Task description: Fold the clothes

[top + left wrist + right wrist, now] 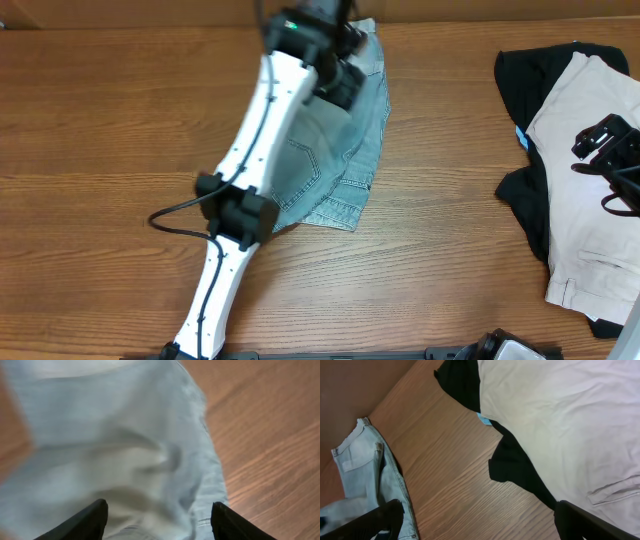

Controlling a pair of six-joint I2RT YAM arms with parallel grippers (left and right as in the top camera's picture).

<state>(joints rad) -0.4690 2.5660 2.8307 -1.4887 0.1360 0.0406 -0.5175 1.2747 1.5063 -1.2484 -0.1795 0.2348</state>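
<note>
- The left gripper is shown with its fingers partly open over the light-blue denim shorts; whether the cloth is touched cannot be told.
- The denim shorts are pictured rumpled at the far middle of the wooden table.
- The right gripper is held wide apart, nothing gripped, above the cream trousers and black garment at the table's right.

White-shelled left arm with black joints: stretched diagonally from near edge to far side. Black two-finger left gripper: jaws partly open. Black right gripper: far right, jaws wide apart.
</note>
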